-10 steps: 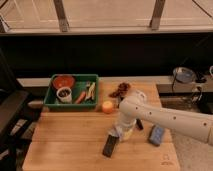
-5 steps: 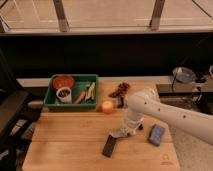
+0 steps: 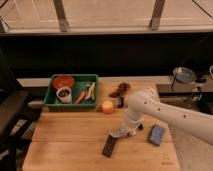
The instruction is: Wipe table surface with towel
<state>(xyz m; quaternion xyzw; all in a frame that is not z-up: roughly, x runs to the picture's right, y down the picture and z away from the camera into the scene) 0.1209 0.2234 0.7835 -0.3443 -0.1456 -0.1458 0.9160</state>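
Arm (image 3: 170, 115) comes in from the right of the frame, elbow up, wrist pointing down at the middle of the table (image 3: 60, 142). End effector (image 3: 128, 129) is down at the wood with its fingers closed, and they look pinched on the towel (image 3: 118, 134), not on bare wood. The towel is a small pale crumpled patch just below centre of the frame, lying on the table. Its free part spills out toward the lower left of the tool tip, so the cloth is under and slightly left of the fingers with no gap to close. There's only one arm, so no choice of side. The black device (image 3: 109, 146) sits just beside the towel's lower-left edge, maybe touching, can't tell. Its long axis runs diagonally, upper right to lower left. The blue sponge (image 3: 156, 134) is near on the right, clear of the cloth. The orange fruit (image 3: 107, 106) is above, and the green tray (image 3: 70, 106) is at upper left, well apart. My read: grip done, wiping not started. Most bare wood is on the left, so that's where I'd sweep. A stroke to the lower left would likely shove the device, so keep pressure low.
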